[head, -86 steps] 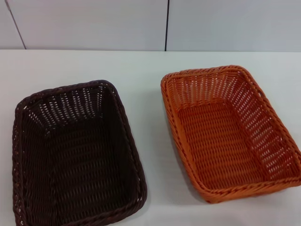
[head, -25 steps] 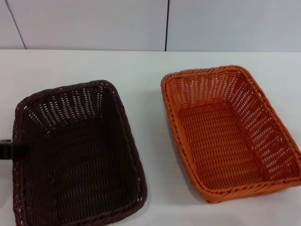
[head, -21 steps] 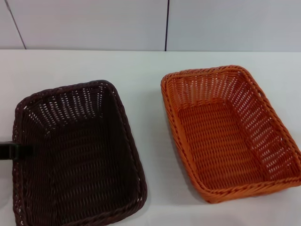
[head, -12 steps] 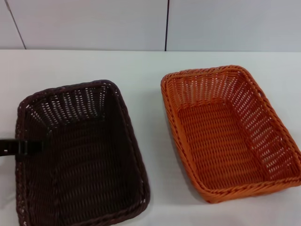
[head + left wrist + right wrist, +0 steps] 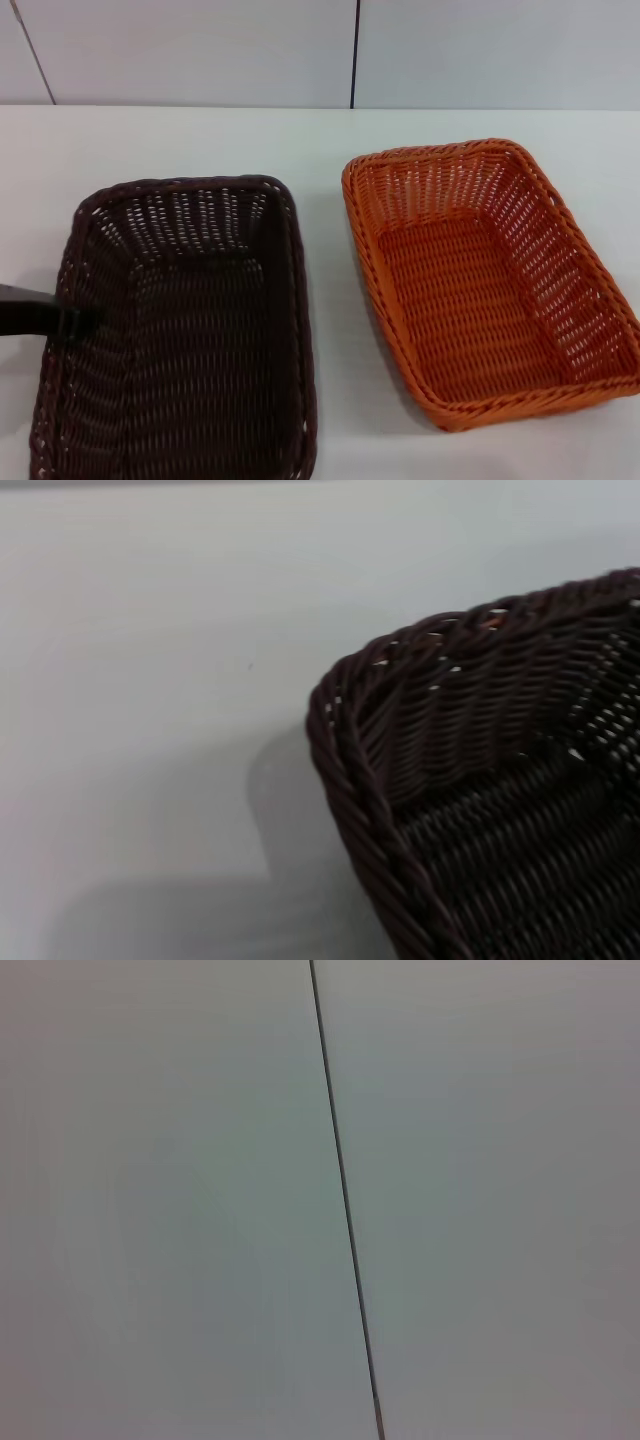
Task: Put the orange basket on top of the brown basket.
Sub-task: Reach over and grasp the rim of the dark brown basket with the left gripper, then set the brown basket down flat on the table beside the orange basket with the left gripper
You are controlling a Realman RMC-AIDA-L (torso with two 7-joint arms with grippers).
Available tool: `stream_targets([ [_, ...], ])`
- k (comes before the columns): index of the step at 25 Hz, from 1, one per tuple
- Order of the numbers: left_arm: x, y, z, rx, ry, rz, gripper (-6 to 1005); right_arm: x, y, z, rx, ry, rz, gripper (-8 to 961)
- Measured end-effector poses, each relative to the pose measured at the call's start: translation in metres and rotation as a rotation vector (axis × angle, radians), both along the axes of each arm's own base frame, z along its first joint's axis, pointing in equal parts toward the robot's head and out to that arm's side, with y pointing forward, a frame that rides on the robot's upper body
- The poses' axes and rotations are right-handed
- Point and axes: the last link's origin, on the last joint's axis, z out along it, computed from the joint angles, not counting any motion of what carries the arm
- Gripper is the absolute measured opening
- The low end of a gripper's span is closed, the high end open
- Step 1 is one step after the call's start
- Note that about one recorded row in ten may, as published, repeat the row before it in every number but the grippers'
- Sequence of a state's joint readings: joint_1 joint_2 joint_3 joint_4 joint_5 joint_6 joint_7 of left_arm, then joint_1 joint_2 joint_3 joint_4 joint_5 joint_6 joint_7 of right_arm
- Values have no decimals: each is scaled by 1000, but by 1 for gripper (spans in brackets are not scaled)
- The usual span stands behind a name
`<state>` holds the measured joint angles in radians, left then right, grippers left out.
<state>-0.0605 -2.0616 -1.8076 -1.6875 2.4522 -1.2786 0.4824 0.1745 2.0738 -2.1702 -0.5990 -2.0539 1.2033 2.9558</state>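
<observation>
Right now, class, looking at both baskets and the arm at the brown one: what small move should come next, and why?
Probably release the brown basket and pull the left gripper clear. It sits at that basket's left rim, while the orange basket rests apart on the table, untouched and not yet stacked.

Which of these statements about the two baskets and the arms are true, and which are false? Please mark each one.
1. The orange basket already sits on the brown basket. False: they stand side by side on the white table, apart.
2. The left gripper is at the brown basket's left rim. True.
3. The right gripper touches the orange basket. False: it is not in view.
4. Both baskets are empty. True.
</observation>
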Motion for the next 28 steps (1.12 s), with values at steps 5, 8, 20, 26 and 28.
stream_targets([
  [5,1,2,0,-10,8,-19,262,0,0,1,5,0,2,818],
  [8,3,4,0,-26,23,-47,240,0,-1,1,7,1,1,818],
  [20,63,70,0,-278,222,-577,234,-1,-11,-1,24,8,6,817],
  [26,87,100,-25,-364,247,-727,226,-1,-14,0,38,9,9,816],
  [28,100,113,-33,-377,277,-806,211,-1,-14,0,38,9,9,816],
])
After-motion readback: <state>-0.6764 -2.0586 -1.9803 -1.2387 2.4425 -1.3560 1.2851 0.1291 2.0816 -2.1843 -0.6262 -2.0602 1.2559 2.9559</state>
